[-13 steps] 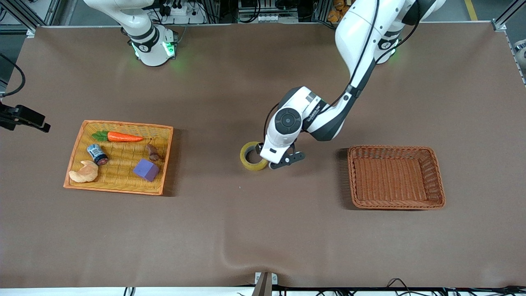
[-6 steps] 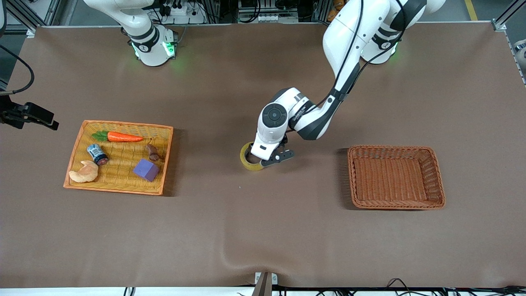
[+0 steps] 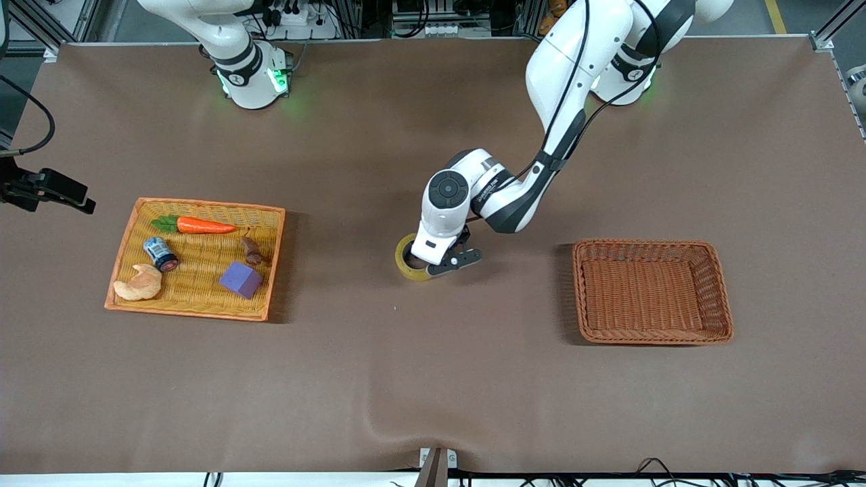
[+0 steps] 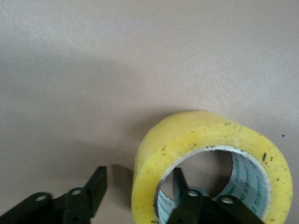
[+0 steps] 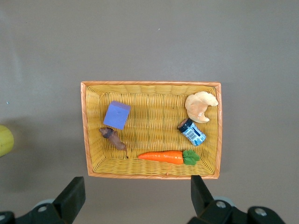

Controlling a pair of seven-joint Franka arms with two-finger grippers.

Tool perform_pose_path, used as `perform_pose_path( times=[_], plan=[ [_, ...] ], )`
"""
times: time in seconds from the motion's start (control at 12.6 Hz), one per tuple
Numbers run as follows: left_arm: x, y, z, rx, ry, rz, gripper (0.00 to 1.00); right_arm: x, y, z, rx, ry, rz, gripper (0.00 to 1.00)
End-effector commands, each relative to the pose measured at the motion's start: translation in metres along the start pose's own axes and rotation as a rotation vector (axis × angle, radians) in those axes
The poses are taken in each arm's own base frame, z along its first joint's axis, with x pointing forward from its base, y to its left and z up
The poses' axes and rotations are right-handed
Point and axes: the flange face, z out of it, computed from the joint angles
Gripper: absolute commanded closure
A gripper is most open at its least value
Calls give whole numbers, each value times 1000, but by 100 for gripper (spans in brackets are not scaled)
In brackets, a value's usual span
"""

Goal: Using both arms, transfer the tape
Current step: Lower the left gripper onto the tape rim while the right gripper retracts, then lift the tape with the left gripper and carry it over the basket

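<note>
Left gripper (image 4: 135,198) straddles tape (image 3: 410,260) wall on tabletop (image 3: 433,379), not yet clenched; right gripper (image 5: 135,196) released over yellow basket (image 5: 152,173).

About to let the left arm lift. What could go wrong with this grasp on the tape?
The left gripper straddles only one wall of the tape, one finger inside the core, one outside with a gap showing. The roll may tilt, swing or slip on lifting. The right gripper hangs open over the yellow tray, away from any handover.
</note>
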Motion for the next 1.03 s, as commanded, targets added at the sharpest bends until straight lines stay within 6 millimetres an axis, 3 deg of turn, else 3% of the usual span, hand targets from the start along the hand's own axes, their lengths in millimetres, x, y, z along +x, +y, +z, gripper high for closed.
perform_pose_path(
  times=[0.0, 0.32, 0.4, 0.56, 0.72, 0.79, 0.95],
  plan=[
    [0, 5, 2, 14, 57, 17, 100, -1, -3, -4, -37, 6, -8, 0],
    [1, 3, -22, 54, 51, 1, 100, -1, -4, -3, -65, -2, -14, 0],
    [2, 1, -39, 80, 45, -3, 100, -2, -5, -3, -62, -5, -20, 0],
    [11, -10, -94, 128, 44, -24, 100, -3, -1, -1, -57, -24, -9, 0],
    [54, -41, -149, 133, 48, -93, 100, 0, -2, 5, -13, -33, -1, 0],
    [78, -61, -166, 127, 52, -134, 100, 0, -3, 7, -14, -38, -1, 0],
    [129, -107, -181, 128, 53, -215, 100, 1, -3, 6, -14, -32, -1, 0]
  ],
)
